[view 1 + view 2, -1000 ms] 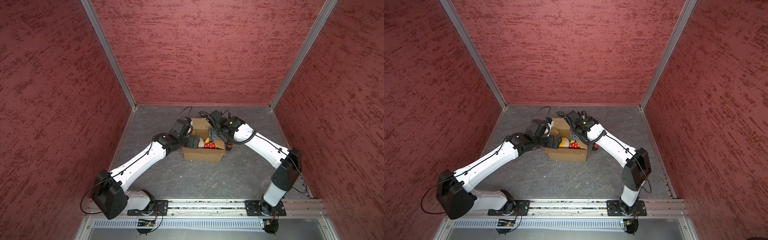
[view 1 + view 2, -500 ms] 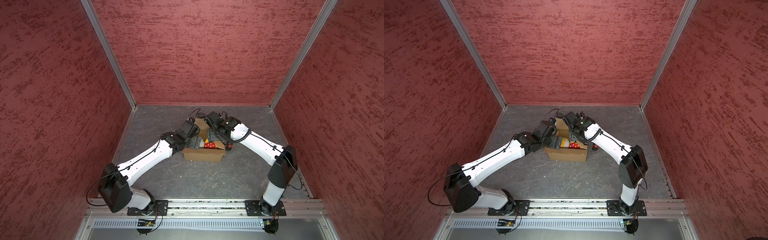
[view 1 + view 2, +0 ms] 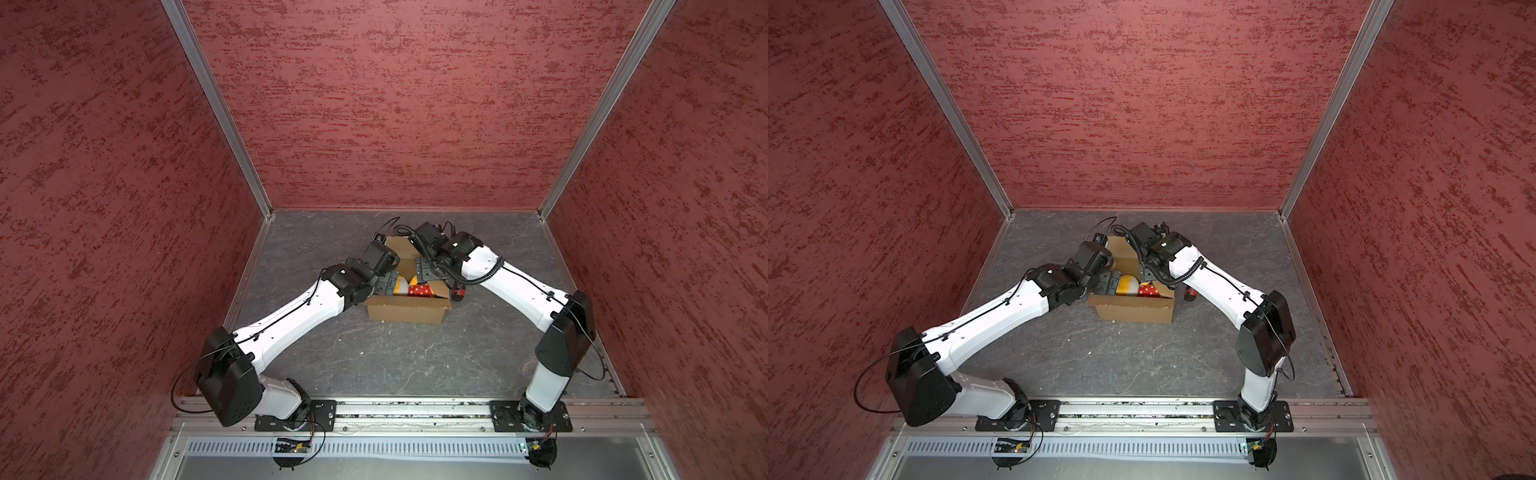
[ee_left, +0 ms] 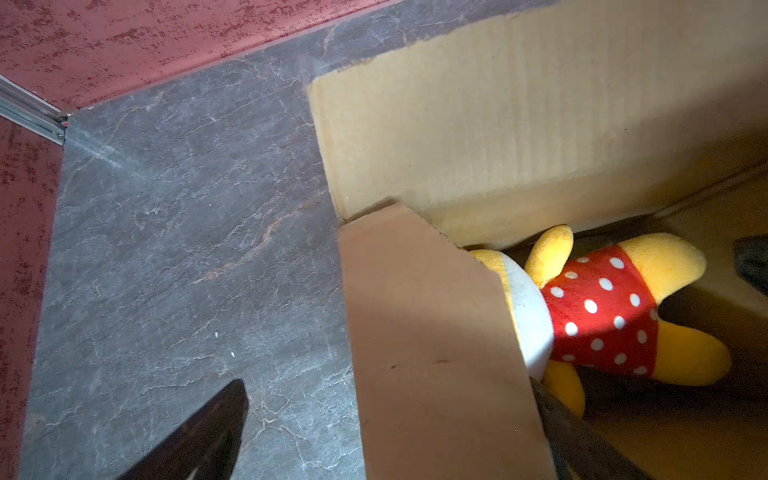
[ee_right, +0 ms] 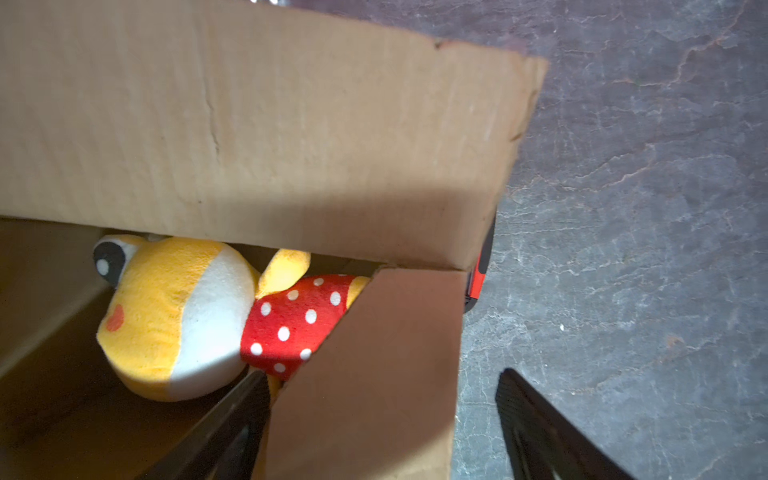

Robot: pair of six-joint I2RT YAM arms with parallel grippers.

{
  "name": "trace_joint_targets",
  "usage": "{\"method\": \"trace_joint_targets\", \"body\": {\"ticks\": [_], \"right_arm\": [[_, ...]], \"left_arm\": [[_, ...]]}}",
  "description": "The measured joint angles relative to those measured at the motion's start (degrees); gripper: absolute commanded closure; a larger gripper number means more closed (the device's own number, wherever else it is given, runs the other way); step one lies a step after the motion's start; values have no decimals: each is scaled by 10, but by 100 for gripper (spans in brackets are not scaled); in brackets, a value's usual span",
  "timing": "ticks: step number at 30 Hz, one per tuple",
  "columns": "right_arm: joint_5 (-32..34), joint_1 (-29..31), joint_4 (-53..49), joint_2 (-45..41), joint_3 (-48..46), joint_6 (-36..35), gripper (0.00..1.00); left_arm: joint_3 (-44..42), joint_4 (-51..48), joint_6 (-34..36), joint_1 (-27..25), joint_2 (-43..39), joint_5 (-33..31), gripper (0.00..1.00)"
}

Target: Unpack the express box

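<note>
The express box (image 3: 407,311) (image 3: 1134,311), brown cardboard, stands mid-floor with its flaps up. Inside lies a yellow plush toy (image 3: 417,289) (image 4: 602,311) (image 5: 174,316) in a red dotted dress. My left gripper (image 3: 388,284) (image 4: 386,440) is open at the box's left end. It straddles a short end flap (image 4: 436,353), with one finger (image 4: 208,432) outside over the floor. My right gripper (image 3: 428,272) (image 5: 386,415) is open at the right end and straddles the other short flap (image 5: 374,374). One of its fingers (image 5: 237,415) is inside by the toy.
A small red-and-black object (image 3: 457,293) (image 5: 480,266) lies on the grey floor against the box's right side. Red walls close in the cell on three sides. The arms' base rail (image 3: 415,409) runs along the front.
My left arm has turned its gripper a little, keeping it over the box's left end flap. The right arm has shifted only slightly at the right end.
</note>
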Motion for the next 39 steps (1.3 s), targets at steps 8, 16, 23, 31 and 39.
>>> {"method": "trace_joint_targets", "body": {"ticks": [8, 16, 23, 31, 39], "right_arm": [[12, 0, -15, 0, 15, 0, 12], [18, 0, -26, 0, 15, 0, 11], [20, -1, -28, 0, 16, 0, 11], [27, -2, -44, 0, 35, 0, 11], [40, -3, -71, 0, 55, 0, 11]], "left_arm": [[-5, 0, 0, 8, -34, -24, 0], [-19, -2, -2, 28, -48, -32, 0], [-31, -10, -6, 52, -70, -37, 0], [-50, -11, -15, 80, -76, -35, 0], [-69, -10, -28, 97, -72, -26, 0]]}}
